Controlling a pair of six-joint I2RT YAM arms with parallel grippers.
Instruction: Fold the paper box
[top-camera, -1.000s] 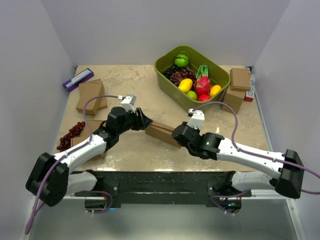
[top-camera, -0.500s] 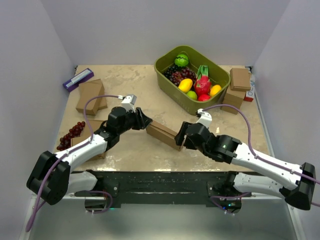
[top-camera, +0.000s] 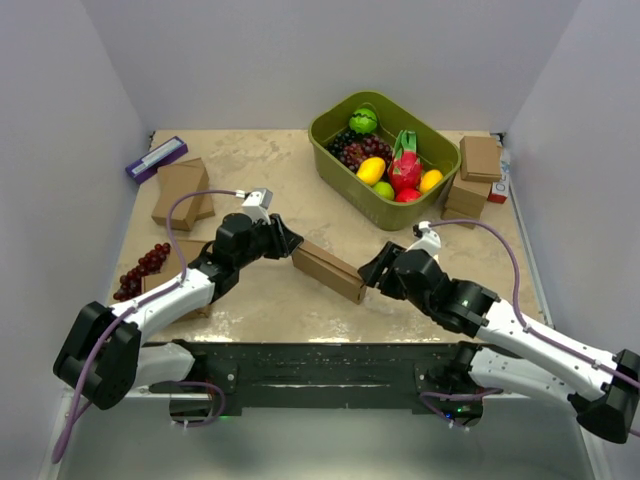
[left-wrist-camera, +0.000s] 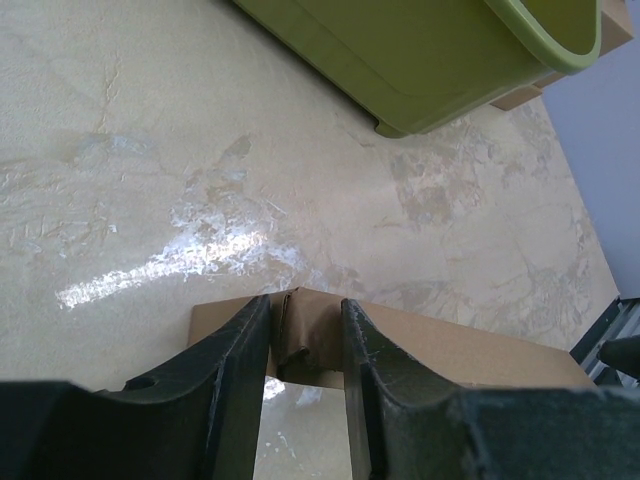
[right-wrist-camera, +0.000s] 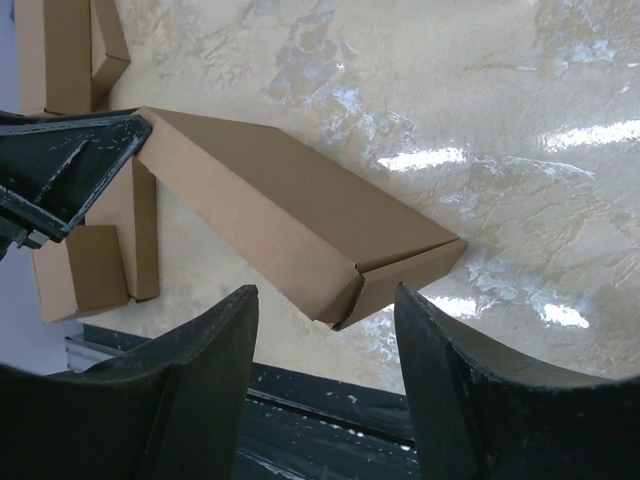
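The paper box (top-camera: 328, 270) looks folded shut, nearly finished; the left gripper (top-camera: 290, 244) pinches one end, the right gripper (top-camera: 372, 271) stands open beside the other.

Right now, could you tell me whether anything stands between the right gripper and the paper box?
Nothing visible does. The open right gripper faces the paper box at its near end across bare table; the left gripper pinches its opposite end, out of that path.

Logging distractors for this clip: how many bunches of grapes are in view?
3. Two bunches, one black and one reddish, lie in the green tub at the back; one reddish bunch lies on the table near its left edge. More could be hidden deeper in the tub.
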